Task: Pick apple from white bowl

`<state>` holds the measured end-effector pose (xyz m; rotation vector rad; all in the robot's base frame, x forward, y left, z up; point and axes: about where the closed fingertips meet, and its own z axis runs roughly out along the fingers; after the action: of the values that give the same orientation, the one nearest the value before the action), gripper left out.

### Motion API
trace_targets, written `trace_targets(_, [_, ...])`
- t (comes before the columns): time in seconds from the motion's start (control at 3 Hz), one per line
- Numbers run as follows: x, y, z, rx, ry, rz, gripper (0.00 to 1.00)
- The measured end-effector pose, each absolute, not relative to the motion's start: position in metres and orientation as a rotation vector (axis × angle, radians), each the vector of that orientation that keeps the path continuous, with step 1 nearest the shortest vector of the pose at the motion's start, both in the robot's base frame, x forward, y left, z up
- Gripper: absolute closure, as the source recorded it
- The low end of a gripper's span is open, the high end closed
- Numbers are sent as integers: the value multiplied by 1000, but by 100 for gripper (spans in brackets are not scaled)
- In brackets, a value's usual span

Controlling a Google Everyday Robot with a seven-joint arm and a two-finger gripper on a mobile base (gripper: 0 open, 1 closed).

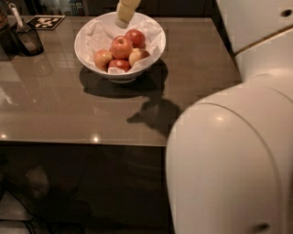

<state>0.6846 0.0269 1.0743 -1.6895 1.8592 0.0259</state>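
The white bowl stands on the grey table, lined with crumpled white paper. It holds several red and yellow apples. A pale block comes in from the top edge and hangs just above the far rim of the bowl, behind the apples. My gripper's fingers are out of view.
A small dark container with a utensil stands at the table's far left, beside a black-and-white marker tag. My white arm body fills the right foreground. The table's front edge runs across the middle.
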Motion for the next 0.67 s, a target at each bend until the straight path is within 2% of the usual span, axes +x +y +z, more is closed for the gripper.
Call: trace_targets(0.67, [745,56,994,-1686,1966,116,0])
